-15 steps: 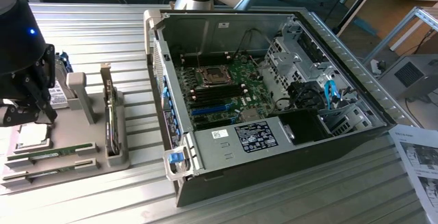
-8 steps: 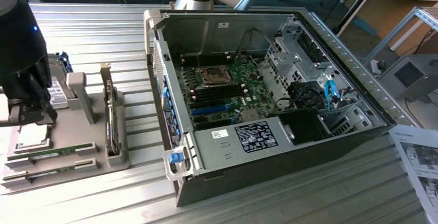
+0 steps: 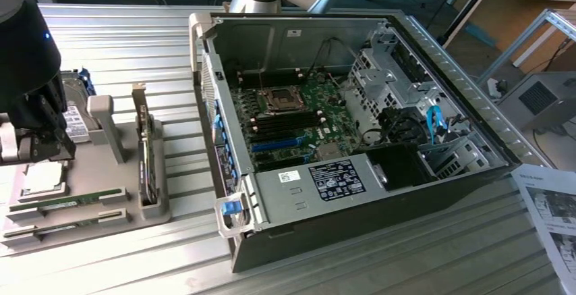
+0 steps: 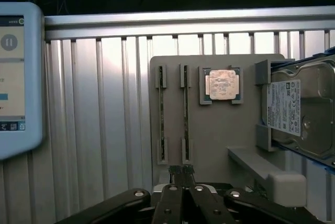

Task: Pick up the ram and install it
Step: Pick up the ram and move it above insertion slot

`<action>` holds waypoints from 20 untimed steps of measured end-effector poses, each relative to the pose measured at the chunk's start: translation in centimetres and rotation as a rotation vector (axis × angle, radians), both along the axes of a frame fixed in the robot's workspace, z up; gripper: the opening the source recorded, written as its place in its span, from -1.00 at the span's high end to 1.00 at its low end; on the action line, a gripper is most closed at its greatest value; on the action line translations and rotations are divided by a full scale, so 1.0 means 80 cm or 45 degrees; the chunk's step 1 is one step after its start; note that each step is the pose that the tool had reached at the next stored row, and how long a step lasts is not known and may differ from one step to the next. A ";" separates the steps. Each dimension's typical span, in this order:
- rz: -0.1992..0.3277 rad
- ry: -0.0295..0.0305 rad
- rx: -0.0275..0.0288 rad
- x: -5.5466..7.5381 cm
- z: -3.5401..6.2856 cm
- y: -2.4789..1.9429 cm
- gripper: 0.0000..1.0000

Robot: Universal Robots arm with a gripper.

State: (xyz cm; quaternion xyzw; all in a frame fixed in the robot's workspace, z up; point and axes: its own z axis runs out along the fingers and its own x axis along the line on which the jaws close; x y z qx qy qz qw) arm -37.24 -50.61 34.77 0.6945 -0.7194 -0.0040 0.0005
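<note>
Wrist view: ram (image 4: 185, 114) just beyond end effector (image 4: 181, 170).

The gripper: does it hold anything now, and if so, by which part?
Nothing is held. The gripper is shut, fingertips together with nothing between them, near one end of a ram that lies in its slot on the gray tray.

The gripper (image 3: 36, 150) hovers over the gray tray (image 3: 121, 177) beside the open computer case (image 3: 270, 251).

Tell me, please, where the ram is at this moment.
Two ram sticks stand on edge in the grey tray, beside the processor, at the exterior view's left, apart from the computer case.
</note>
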 end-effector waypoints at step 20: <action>0.000 0.0001 0.0009 -0.019 -0.001 -0.0003 0.79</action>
